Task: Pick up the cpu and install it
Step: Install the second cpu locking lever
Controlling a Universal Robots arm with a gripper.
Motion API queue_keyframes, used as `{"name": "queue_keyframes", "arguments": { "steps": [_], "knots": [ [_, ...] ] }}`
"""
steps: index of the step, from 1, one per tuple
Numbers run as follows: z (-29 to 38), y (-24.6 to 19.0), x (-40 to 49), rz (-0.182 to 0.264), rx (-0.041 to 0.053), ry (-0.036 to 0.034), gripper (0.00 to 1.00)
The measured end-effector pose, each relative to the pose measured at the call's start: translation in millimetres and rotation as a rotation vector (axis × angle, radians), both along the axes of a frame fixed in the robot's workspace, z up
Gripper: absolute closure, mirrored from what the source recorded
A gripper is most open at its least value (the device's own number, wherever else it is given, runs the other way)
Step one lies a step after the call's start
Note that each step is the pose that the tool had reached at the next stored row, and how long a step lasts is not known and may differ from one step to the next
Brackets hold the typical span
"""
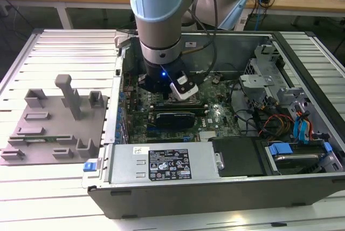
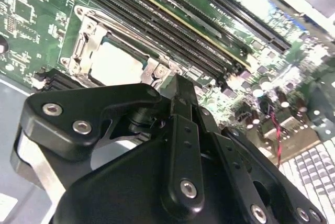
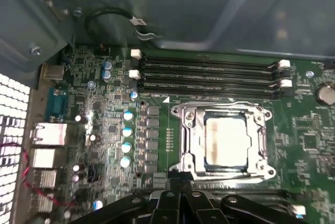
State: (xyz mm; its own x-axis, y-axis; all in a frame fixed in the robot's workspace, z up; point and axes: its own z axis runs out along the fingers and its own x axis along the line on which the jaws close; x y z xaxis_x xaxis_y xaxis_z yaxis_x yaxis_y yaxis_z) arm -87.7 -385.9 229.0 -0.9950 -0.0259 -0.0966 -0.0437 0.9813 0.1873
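Observation:
The cpu [image 3: 226, 141] lies flat inside the metal-framed socket [image 3: 191, 145] on the green motherboard, its pale silvery top facing up. In the second wrist view the cpu [image 2: 116, 64] sits just beyond my fingertips. My gripper [image 3: 180, 187] hovers right beside the socket's edge, black fingers [image 2: 180, 130] pressed together with nothing between them. From the exterior view, the arm [image 1: 159, 26] reaches down into the open computer case [image 1: 215, 188], and its wrist hides the socket.
Four memory slots [image 3: 209, 72] run along one side of the socket. A power supply [image 1: 161, 163] and drive cage [image 1: 269, 80] crowd the case. A grey tray [image 1: 54, 128] with upright fixtures lies outside the case at the exterior view's left.

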Motion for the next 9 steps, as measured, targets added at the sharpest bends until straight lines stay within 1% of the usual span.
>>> {"name": "queue_keyframes", "arguments": {
  "steps": [1, 2, 3, 5, 6, 7, 8, 9],
  "knots": [
    [1.8, 0.1, 0.2, 0.0, -0.0074, 0.0, 0.89],
    [3.4, 0.3, 0.6, 0.0, -0.0214, 0.0001, 0.89],
    [4.1, 0.5, 1.0, -0.001, -0.0468, 0.0001, 0.89],
    [4.0, 0.9, 2.4, -0.002, -0.0693, 0.0, 0.89],
    [4.0, 1.2, 4.1, -0.003, -0.0729, 0.0001, 0.89],
    [4.1, 2.4, 16.8, -0.006, -0.0794, 0.0003, 0.89],
    [4.0, 3.1, 23.0, -0.007, -0.0811, 0.0003, 0.89],
    [4.0, 3.3, 25.7, -0.007, -0.0816, 0.0002, 0.89]
  ]
}}
